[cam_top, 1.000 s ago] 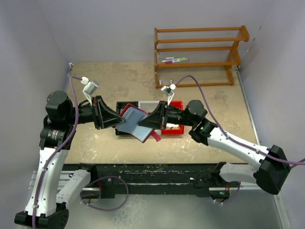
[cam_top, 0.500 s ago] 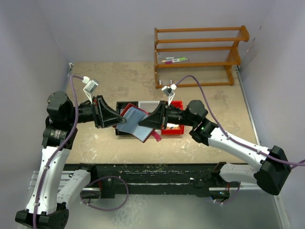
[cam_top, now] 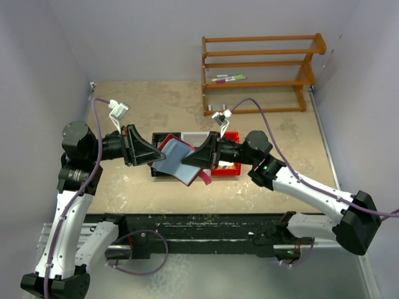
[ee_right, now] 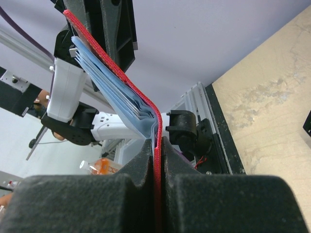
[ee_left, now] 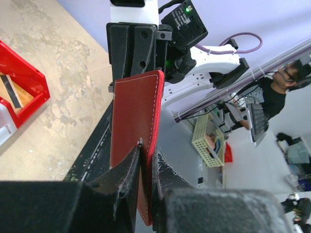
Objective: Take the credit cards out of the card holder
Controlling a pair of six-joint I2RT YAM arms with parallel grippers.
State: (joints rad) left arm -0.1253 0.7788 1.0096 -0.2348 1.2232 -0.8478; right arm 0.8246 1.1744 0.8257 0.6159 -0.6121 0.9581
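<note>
Above the tan table [cam_top: 137, 103], left gripper [ee_left: 146, 155] and right gripper [ee_right: 156, 145] pinch the maroon folding card holder [ee_left: 133, 111] spread; next I free one for cards.

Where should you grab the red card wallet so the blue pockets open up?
Grip the card holder by its two thin, flat covers, one from each side. The left gripper and right gripper pinch them that way, and the blue sleeves fan open between.
</note>
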